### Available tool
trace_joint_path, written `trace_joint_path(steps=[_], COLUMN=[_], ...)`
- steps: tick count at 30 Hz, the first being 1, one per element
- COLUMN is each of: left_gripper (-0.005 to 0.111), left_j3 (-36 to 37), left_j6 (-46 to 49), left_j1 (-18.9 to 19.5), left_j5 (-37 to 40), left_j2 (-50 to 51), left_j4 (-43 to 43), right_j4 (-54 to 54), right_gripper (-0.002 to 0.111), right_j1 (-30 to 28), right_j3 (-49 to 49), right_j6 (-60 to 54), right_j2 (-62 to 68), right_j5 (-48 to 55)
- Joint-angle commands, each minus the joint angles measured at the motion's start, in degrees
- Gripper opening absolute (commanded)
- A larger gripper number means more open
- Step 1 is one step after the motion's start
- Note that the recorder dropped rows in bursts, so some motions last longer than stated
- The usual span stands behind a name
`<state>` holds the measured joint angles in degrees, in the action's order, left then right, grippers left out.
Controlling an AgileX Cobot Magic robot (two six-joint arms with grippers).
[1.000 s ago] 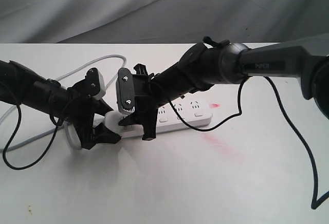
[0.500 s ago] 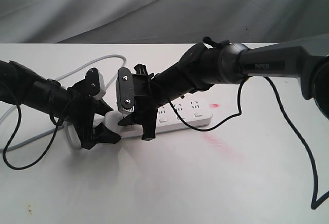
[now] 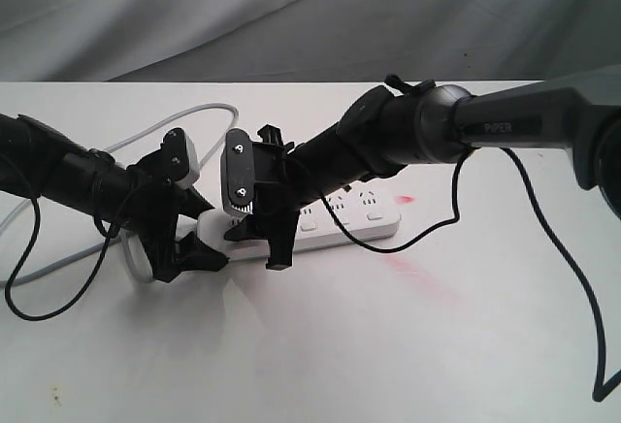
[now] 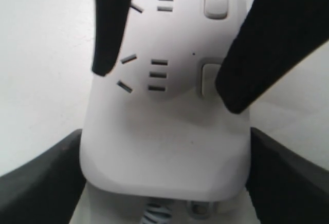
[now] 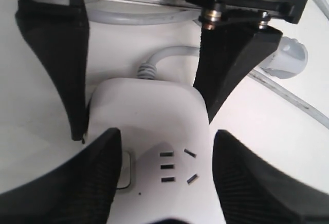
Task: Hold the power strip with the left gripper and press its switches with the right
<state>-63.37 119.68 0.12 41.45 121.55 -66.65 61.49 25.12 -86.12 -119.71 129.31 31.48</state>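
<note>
The white power strip (image 3: 335, 224) lies on the table with its cord end toward the left. My left gripper (image 3: 194, 232) is shut on that rounded end, and in the left wrist view its black fingers (image 4: 36, 183) press against both sides of the power strip (image 4: 164, 131). My right gripper (image 3: 257, 244) stands open over the strip just beside the left one. In the right wrist view the right gripper (image 5: 167, 134) straddles the strip, one finger partly covering the end switch (image 5: 125, 170). That switch (image 4: 207, 77) and the one after it (image 4: 216, 0) show in the left wrist view.
The grey cord (image 3: 146, 132) loops away to the back left, and the plug (image 5: 285, 57) lies close behind the left gripper. Thin black cables (image 3: 24, 297) hang from both arms. A pink stain (image 3: 417, 273) marks the white table in front of the strip.
My right gripper has sunk slightly toward the strip's left end. The left gripper and the strip have not moved.
</note>
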Motion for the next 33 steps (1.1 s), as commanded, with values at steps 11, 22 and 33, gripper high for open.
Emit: trace_joint_path(steps=[11, 22, 33], left_gripper=[0.052, 0.052, 0.052], left_j3=[-0.30, -0.30, -0.30], left_j6=[0.25, 0.25, 0.25], left_j1=[-0.40, -0.40, -0.40], left_j5=[0.48, 0.48, 0.59], left_j2=[0.07, 0.07, 0.07], left_j4=[-0.06, -0.06, -0.06], right_j4=[-3.10, -6.43, -10.77], right_gripper=[0.051, 0.051, 0.051], right_j1=[0.10, 0.10, -1.92], right_j3=[1.78, 1.67, 1.67], right_j6=[-0.65, 0.42, 8.53], right_j2=[2.94, -4.17, -8.16], right_j5=[-2.94, -3.02, -0.13])
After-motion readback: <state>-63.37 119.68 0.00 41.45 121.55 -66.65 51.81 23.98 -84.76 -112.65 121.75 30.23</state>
